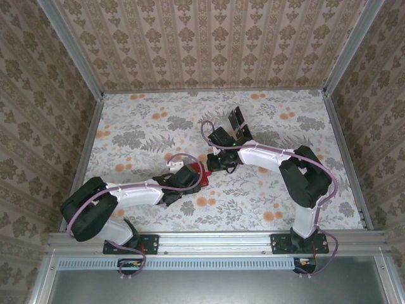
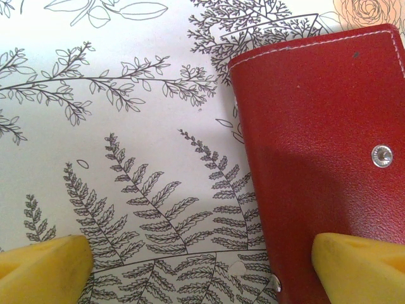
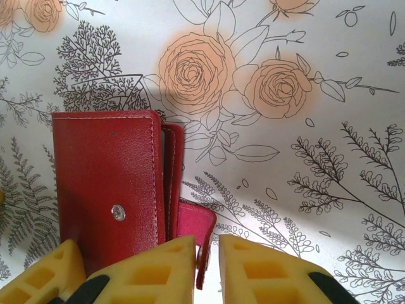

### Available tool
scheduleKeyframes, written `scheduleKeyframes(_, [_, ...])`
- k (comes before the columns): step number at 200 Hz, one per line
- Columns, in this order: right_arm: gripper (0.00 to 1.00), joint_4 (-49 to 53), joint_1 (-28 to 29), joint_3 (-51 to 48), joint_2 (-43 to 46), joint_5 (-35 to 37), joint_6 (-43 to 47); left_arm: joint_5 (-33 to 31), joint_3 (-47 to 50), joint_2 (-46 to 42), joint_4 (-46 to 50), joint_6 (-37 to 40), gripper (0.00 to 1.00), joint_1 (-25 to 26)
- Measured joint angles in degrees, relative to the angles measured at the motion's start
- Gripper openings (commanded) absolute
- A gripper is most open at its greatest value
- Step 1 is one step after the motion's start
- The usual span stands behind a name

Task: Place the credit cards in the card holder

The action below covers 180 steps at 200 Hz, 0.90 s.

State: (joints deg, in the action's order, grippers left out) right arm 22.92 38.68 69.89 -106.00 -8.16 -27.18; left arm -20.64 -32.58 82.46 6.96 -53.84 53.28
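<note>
The left gripper (image 2: 201,253) is wide open. One finger sits over the card holder (image 2: 316,145), just below its snap (image 2: 381,155). The other finger is over the table (image 2: 126,114). I think it is there to stop the red holder from sliding.

The right gripper (image 3: 207,256) has its fingers almost together. The holder's thin inner flap (image 3: 193,225) runs into the gap, so the gripper seems about to pinch the flap to pull it open. To the right of this gripper is flowered table, with room to swing the flap out.

The black credit cards (image 1: 239,123) sit just beyond the right gripper, apart from the holder.
</note>
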Motion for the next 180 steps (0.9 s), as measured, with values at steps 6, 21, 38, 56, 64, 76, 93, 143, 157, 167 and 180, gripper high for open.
scheduleKeyframes(6, [0.14,0.00,0.00,0.00,0.00,0.00,0.00,0.00,0.00,0.00,0.00,0.00,1.00,0.00])
scheduleKeyframes(21, [0.14,0.00,0.00,0.00,0.00,0.00,0.00,0.00,0.00,0.00,-0.02,0.00,1.00,0.00])
scheduleKeyframes(38, [0.15,0.00,0.00,0.00,0.00,0.00,0.00,0.00,0.00,0.00,-0.02,0.00,1.00,0.00])
scheduleKeyframes(56, [0.18,0.00,0.00,0.00,0.04,0.00,0.00,0.00,0.00,0.00,-0.04,0.00,1.00,0.00])
scheduleKeyframes(64, [0.18,0.00,0.00,0.00,0.15,0.00,-0.02,0.00,0.00,0.00,-0.07,0.00,1.00,0.00])
scheduleKeyframes(76, [0.18,0.00,0.00,0.00,0.39,0.00,0.00,0.00,0.00,0.00,-0.09,0.00,1.00,0.00])
scheduleKeyframes(93, [0.18,0.00,0.00,0.00,0.85,0.00,0.00,-0.02,0.00,0.00,-0.13,0.00,1.00,0.00])
scheduleKeyframes(143, [0.18,0.00,0.00,0.00,1.16,-0.02,-0.02,-0.04,0.09,0.00,-0.22,0.00,1.00,0.00])
scheduleKeyframes(157, [0.18,0.00,0.00,0.00,1.16,-0.11,0.00,-0.04,0.11,0.00,-0.24,0.00,1.00,0.00])
scheduleKeyframes(167, [0.18,0.00,0.00,0.00,1.16,-0.24,-0.02,-0.04,0.11,0.00,-0.24,0.00,1.00,0.00])
scheduleKeyframes(180, [0.18,0.00,0.00,0.00,1.16,-0.42,-0.02,-0.04,0.11,0.00,-0.24,0.00,1.00,0.00])
